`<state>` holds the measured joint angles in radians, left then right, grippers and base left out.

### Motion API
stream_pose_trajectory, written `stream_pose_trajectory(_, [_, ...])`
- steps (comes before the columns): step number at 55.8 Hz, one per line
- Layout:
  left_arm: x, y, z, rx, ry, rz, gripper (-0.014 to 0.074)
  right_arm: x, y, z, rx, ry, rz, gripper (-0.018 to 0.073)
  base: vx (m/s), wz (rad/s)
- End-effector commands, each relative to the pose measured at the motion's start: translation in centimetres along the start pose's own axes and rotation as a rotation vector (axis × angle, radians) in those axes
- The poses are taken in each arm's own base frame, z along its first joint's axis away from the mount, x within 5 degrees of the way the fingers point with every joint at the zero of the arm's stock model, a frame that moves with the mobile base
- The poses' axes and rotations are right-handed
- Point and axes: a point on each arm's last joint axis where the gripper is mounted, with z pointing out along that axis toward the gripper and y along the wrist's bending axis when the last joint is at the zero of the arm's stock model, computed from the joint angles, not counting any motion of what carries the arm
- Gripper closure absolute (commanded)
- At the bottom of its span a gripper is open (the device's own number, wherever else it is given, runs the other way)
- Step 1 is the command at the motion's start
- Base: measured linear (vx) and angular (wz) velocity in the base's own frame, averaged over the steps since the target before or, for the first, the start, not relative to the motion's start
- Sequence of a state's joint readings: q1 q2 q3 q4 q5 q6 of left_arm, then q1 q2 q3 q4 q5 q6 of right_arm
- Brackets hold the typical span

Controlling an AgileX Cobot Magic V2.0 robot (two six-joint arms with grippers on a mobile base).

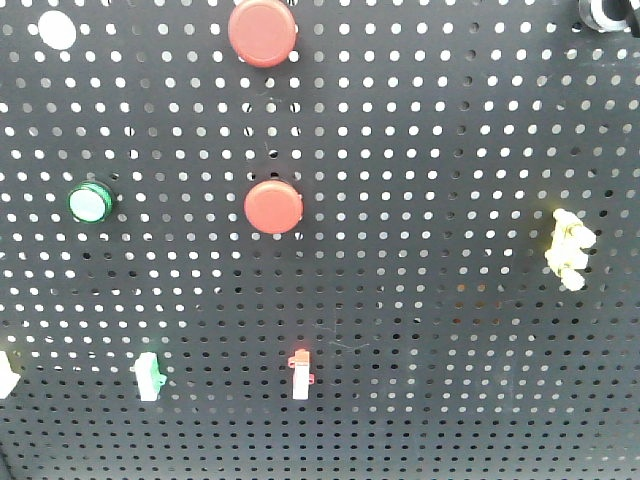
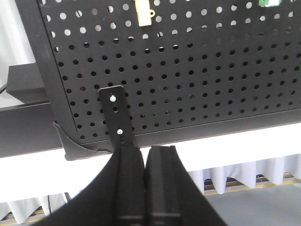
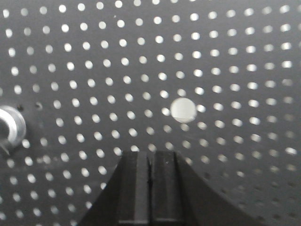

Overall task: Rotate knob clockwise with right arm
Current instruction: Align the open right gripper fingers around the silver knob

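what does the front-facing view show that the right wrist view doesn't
Only front-facing: an upper red button, a lower red button, a green-rimmed button, a yellow fitting, a green-tabbed switch and a red-tabbed switch. Only right wrist: the right gripper, jaws closed together, and the silver-rimmed knob at its left edge; the cropped part in front's top-right corner might be it. Both: the black perforated panel.

Bright backlight glows through the pegboard (image 1: pixel 452 330) holes. The right wrist view is soft, the knob (image 3: pixel 9 129) blurred and glaring.
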<state>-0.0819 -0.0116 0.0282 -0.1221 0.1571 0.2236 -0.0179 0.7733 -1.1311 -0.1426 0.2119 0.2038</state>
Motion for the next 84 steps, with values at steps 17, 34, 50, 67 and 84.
stream_pose_trajectory(17, [0.2,0.0,0.1,-0.009,-0.068,-0.008,0.0603,-1.8,7.9,2.4,-0.444,-0.141,-0.380,0.0564,0.00,0.00])
stream_pose_trajectory(34, [0.2,0.0,0.1,-0.009,-0.068,-0.008,0.0603,-2.0,8.8,3.7,-0.437,-0.179,-0.604,0.0510,0.00,0.00])
stream_pose_trajectory(50, [0.2,0.0,0.1,-0.009,-0.068,-0.008,0.0603,-1.7,8.5,3.7,-0.412,-0.151,-0.708,0.0291,0.00,0.00])
stream_pose_trajectory(67, [0.2,0.0,0.1,-0.009,-0.068,-0.008,0.0603,-2.4,7.9,3.6,-0.376,-0.095,-0.625,0.0256,0.00,0.00])
stream_pose_trajectory(84, [0.2,0.0,0.1,-0.009,-0.068,-0.008,0.0603,-5.0,6.1,3.9,-0.262,0.116,-0.624,0.0256,0.00,0.00])
